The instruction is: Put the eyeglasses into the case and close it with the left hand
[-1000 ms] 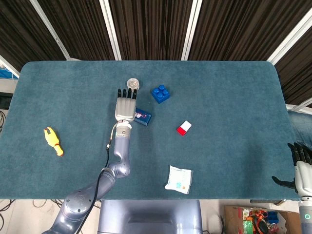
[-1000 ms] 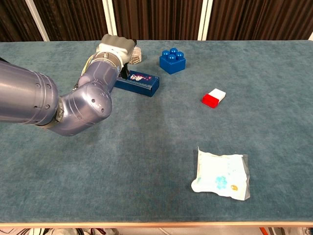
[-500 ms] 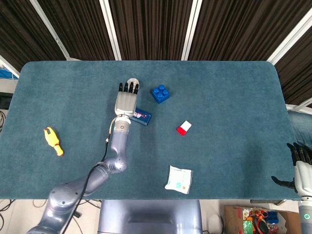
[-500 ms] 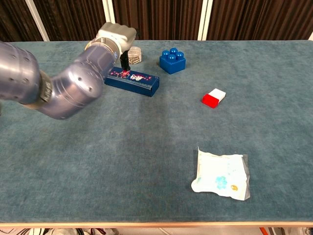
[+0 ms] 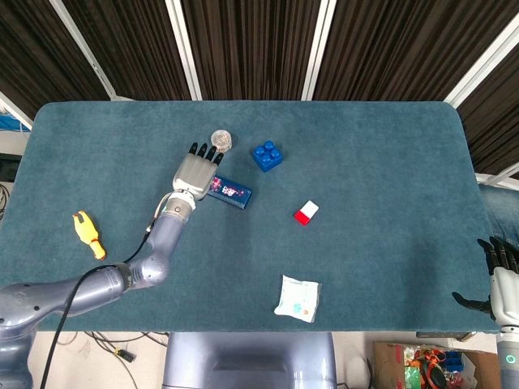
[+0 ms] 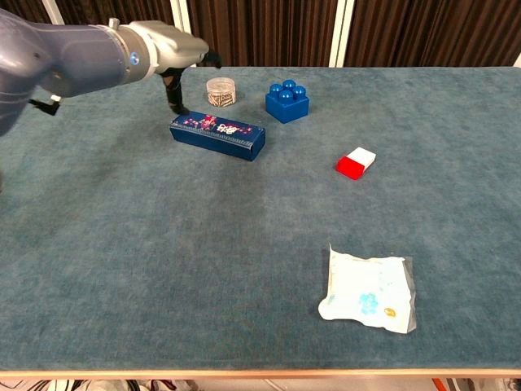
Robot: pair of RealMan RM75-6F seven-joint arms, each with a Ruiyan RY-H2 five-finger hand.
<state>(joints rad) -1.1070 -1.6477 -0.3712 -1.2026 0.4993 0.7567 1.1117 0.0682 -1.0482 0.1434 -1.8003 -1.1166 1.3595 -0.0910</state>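
The long dark-blue patterned rectangular case was found shut on the teal bench, the left hand raised just beside it, fingers spread, nothing held, judged released after closing.

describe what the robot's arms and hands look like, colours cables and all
The left arm is glossy blue-grey metal in rounded segments, with a thin black cable running along it. Its wrist is a pale silver cuff. The left robot hand has a light grey back and black fingers. The right robot hand, at the frame's edge, shows the same grey body with black fingers.
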